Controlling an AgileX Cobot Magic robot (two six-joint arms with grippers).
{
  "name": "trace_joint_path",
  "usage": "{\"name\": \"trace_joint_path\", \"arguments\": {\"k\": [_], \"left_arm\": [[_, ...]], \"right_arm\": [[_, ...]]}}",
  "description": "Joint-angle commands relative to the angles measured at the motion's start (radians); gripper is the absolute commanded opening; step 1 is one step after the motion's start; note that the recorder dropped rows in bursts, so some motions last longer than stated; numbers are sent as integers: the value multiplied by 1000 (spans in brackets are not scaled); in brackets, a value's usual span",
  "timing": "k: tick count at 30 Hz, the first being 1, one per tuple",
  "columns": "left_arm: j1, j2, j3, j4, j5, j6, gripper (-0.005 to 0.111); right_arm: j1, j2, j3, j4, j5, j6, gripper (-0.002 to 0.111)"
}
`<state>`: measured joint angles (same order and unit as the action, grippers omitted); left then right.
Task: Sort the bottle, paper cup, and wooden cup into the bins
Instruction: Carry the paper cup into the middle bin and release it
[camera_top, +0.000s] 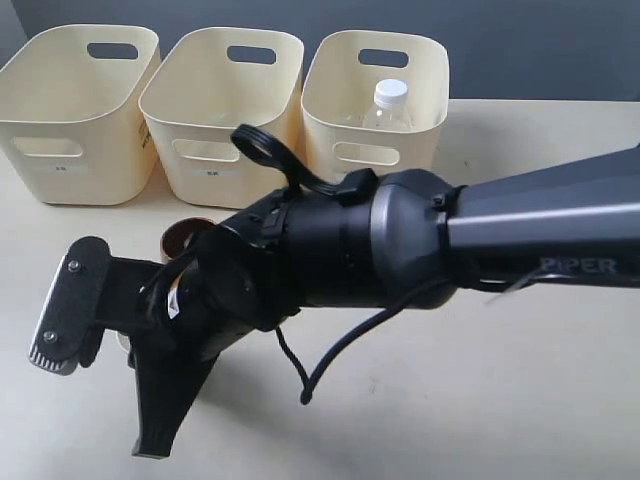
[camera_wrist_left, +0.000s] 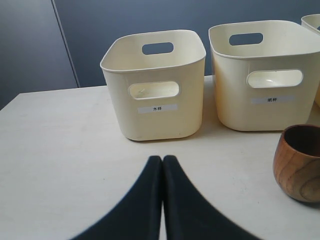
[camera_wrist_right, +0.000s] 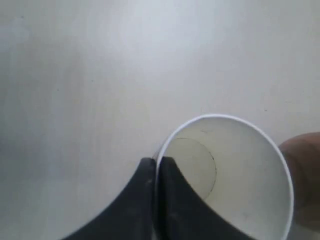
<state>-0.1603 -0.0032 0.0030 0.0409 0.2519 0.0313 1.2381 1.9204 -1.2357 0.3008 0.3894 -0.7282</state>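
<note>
Paper cup (camera_wrist_right: 227, 175) rim pinched by right claw (camera_wrist_right: 156, 167), hidden in exterior view.

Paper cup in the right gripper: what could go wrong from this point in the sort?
1. The right gripper pinches only the thin wall of the paper cup at its rim, one finger inside and one outside. The wall could crumple or slip on lifting.
2. The wooden cup stands right beside the paper cup, so a sideways swing could knock it over.
3. The right arm hides the paper cup in the exterior view, so a slip may show only in the wrist views.
</note>
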Motion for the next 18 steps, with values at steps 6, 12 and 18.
{"name": "trace_joint_path", "arguments": {"k": [6,12,18], "left_arm": [[-2,3,-3,2,-13,-3,0],[-2,3,-3,2,-13,-3,0],[-2,3,-3,2,-13,-3,0]], "right_arm": [[-12,-215,-11,-43,-88,-38,-1],[-175,-237,-146,-49,-151,-38,-1],[-367,-66,-330,1,-201,-34,-1]]}}
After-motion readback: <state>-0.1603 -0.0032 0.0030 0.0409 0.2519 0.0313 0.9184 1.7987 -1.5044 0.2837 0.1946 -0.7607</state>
